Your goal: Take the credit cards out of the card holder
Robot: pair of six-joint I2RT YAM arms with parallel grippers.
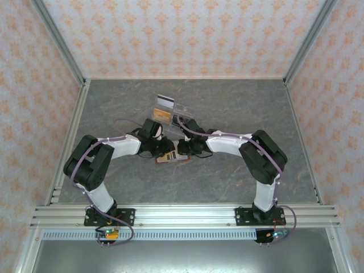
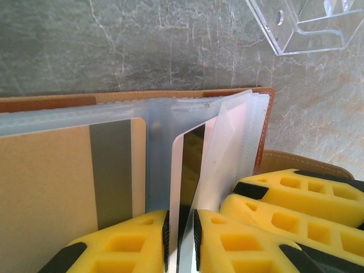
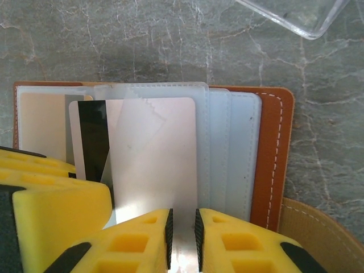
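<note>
left gripper (image 2: pixel 181 239): we are reaching inward, part open around a credit card (image 2: pixel 190 165).
right gripper (image 3: pixel 182 239): we are part open over a card holder (image 3: pixel 276 148) sleeve (image 3: pixel 202 142).

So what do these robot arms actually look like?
Both the left arm and right arm have white links, chunky black joints and thin purple cables. The left gripper and right gripper have yellow fingers with square cut-outs and black pads.

The grey marbled tabletop (image 1: pixel 244 170) carries a brown card holder (image 1: pixel 172 159) lying open, its clear sleeves facing up. A clear acrylic tray (image 1: pixel 173 114) rests just beyond the card holder, not touching it.
</note>
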